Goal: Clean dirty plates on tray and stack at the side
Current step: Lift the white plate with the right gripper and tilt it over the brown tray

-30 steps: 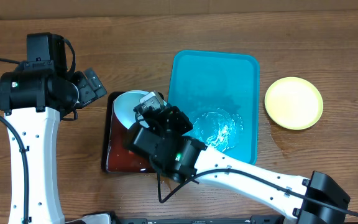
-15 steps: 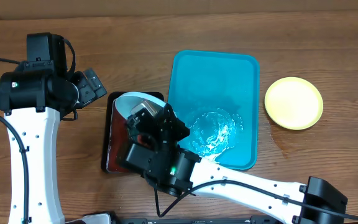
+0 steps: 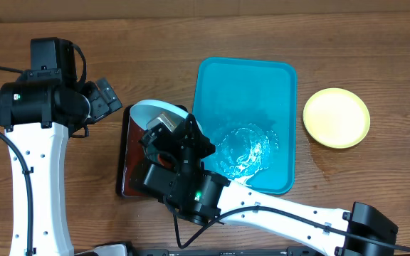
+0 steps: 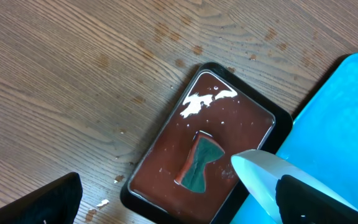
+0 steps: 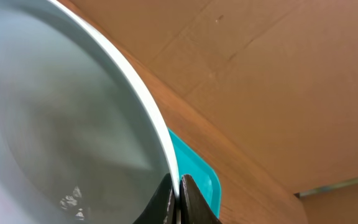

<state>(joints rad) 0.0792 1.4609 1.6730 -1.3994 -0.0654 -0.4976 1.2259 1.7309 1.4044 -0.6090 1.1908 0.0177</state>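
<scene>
Pale blue-white plate hangs tilted over the far end of the dark brown tray, just left of the blue tray. We see the right gripper pinched tight on its rim. Our left gripper hovers above the table beside the brown tray, jaws spread wide and holding nothing. A teal sponge lies in the brown tray's reddish liquid. A puddle (thin and glinting) sits in the blue tray. A yellow-green plate rests on the table to the blue tray's right, apart from it.
</scene>
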